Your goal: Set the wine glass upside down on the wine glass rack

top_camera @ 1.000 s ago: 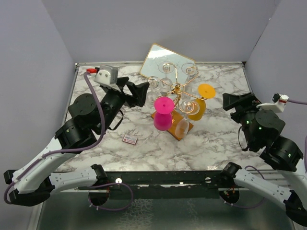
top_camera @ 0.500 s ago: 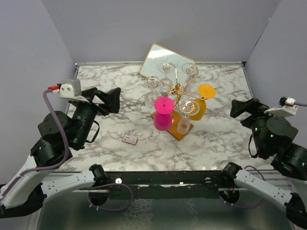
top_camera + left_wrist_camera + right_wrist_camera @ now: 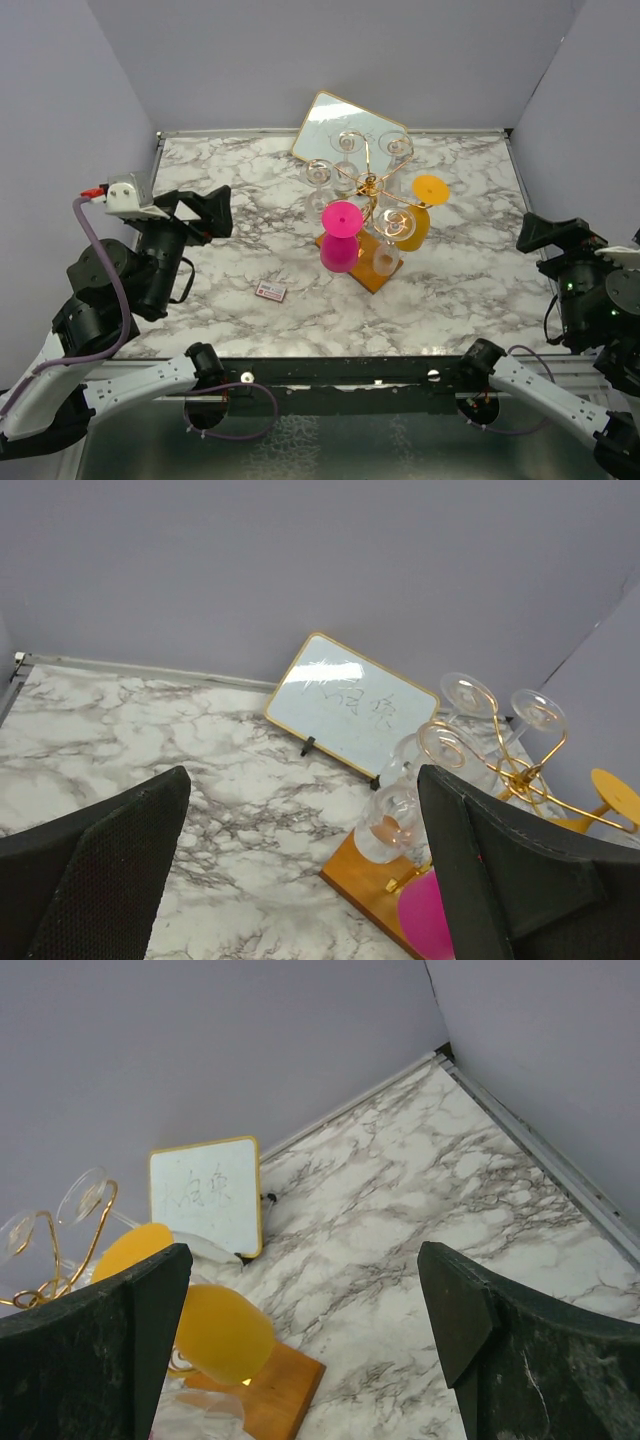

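The wine glass rack (image 3: pixel 366 186) is gold wire with curled arms on an orange-brown wooden base (image 3: pixel 371 274), mid-table. Upside down on it hang a pink glass (image 3: pixel 340 242), a yellow glass (image 3: pixel 412 222) and several clear glasses, one on its left arm (image 3: pixel 319 176). My left gripper (image 3: pixel 214 211) hovers open and empty well left of the rack. In the left wrist view the left gripper (image 3: pixel 300 780) frames marble, with a clear glass (image 3: pixel 392 818) by its right finger. My right gripper (image 3: pixel 546 232) is open and empty at the right edge. In the right wrist view the right gripper (image 3: pixel 305 1255) has the yellow glass (image 3: pixel 222 1332) by its left finger.
A gold-framed board (image 3: pixel 350 124) leans behind the rack and also shows in the wrist views as the board (image 3: pixel 350 705) and the board (image 3: pixel 205 1195). A small card (image 3: pixel 271 291) lies on the marble table (image 3: pixel 450 290) left of the wooden base. Grey walls close in three sides.
The left arm has pulled back from the rack's left side toward the left edge, its jaws widening. The right arm has drawn back to the right. The glasses stay hanging.
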